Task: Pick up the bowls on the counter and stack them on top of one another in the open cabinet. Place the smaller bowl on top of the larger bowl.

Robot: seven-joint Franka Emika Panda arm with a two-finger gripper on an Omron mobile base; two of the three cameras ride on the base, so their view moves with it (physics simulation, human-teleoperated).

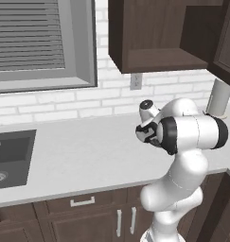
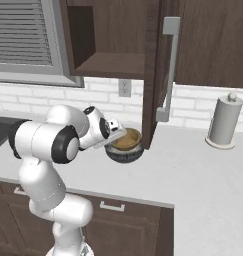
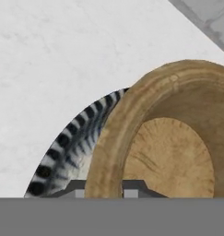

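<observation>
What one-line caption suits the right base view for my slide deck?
Gripper shut on the tan bowl's rim, above the grey bowl, beside the open cabinet's door.

A kitchen: stone counter (image 1: 88, 146), sink (image 1: 10, 158), wood cabinets (image 1: 154, 33), brick backsplash (image 1: 64, 104).

A white brick wall (image 1: 64, 106) carries a grey-framed window (image 1: 40, 45) with closed blinds and an outlet (image 1: 136, 81), while a paper-towel roll (image 2: 224, 121) stands by the wall at the right, and dark wood base cabinets (image 1: 83, 220) with pale handles run below.
</observation>
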